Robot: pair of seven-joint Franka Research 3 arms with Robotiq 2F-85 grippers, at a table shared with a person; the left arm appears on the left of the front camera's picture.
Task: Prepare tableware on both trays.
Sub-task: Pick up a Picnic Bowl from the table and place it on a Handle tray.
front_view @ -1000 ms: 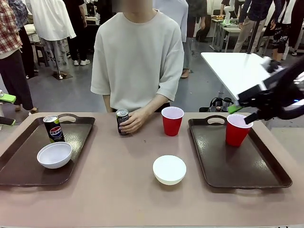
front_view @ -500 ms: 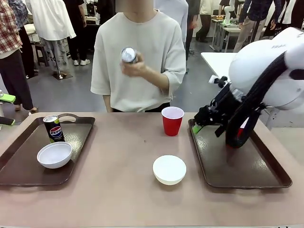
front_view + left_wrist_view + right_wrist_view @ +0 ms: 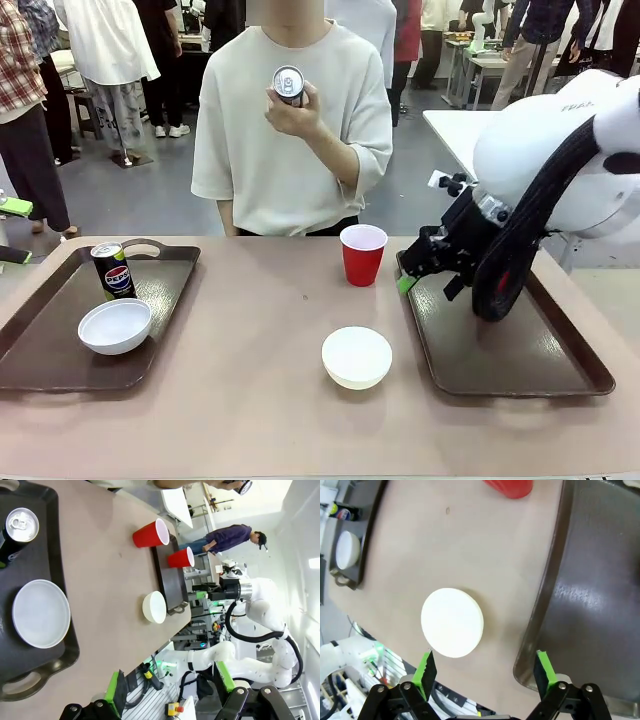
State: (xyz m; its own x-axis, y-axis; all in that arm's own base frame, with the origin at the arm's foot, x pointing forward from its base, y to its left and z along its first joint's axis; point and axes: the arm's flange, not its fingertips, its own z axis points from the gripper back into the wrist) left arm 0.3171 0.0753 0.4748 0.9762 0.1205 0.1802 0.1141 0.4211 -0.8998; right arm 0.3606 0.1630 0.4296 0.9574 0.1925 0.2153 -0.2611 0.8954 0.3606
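On the left tray stand a Pepsi can and a white bowl. The person's hand holds the second can up at chest height. A red cup and a second white bowl sit on the bare table. My right gripper hangs open and empty over the left rim of the right tray; its wrist view has the bowl just ahead of the fingers. The other red cup stands on the right tray. My left gripper is open.
My bulky right arm covers the far part of the right tray. The person stands at the far edge, mid-table. A white table and bystanders are behind. The table's middle holds a red cup and a white bowl.
My right gripper left the red cup on the right tray and swung left and down to the tray's left rim. The person lifted the second can from the table to chest height.
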